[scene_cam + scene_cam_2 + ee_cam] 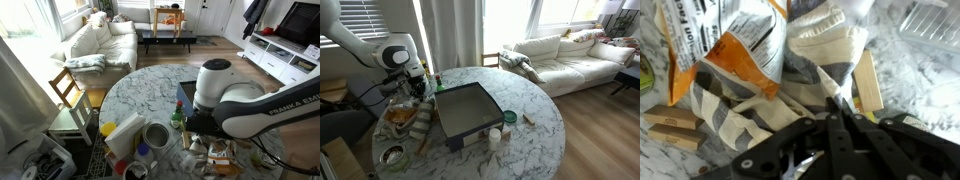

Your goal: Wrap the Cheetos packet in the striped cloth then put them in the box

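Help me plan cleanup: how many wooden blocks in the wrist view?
3. Two blocks lie together at left; a third block sits beside the striped cloth. Others may hide beneath.

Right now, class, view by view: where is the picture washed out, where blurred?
In both exterior views the windows are blown out white; in the wrist view the packet and cloth are soft and the gripper is dark but fairly sharp.

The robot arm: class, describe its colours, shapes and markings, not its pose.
The arm has smooth, rounded white shells with dark sections at the joints and light FRANKA EMIKA lettering along one link. The gripper is black, built of flat, angular linkage bars.
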Controlling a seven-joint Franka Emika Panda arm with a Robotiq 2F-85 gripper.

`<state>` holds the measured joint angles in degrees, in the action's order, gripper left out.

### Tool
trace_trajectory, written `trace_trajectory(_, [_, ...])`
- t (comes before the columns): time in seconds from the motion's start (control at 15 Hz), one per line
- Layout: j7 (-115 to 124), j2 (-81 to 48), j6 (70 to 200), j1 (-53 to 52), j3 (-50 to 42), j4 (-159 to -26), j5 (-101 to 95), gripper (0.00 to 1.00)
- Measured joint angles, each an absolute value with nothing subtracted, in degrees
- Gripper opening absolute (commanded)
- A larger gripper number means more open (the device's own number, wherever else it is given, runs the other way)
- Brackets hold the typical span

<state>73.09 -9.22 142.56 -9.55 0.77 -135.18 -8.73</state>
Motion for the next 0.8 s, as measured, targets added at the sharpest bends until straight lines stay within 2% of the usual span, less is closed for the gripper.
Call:
trace_trajectory(0.53, [69.38, -0.35, 134.52, -6.9, 0.98, -135.25, 0.17, 0.01])
trace_trajectory(0.6, [69.05, 0.41, 134.34, -6.51, 0.98, -135.32, 0.93, 0.08])
trace_trajectory(0.67, [68.77, 1.06, 134.25, -6.15, 0.98, -135.38, 1.51, 0.19])
trace_trajectory(0.8, [68.48, 2.35, 134.14, -5.44, 0.98, -135.44, 2.13, 0.04])
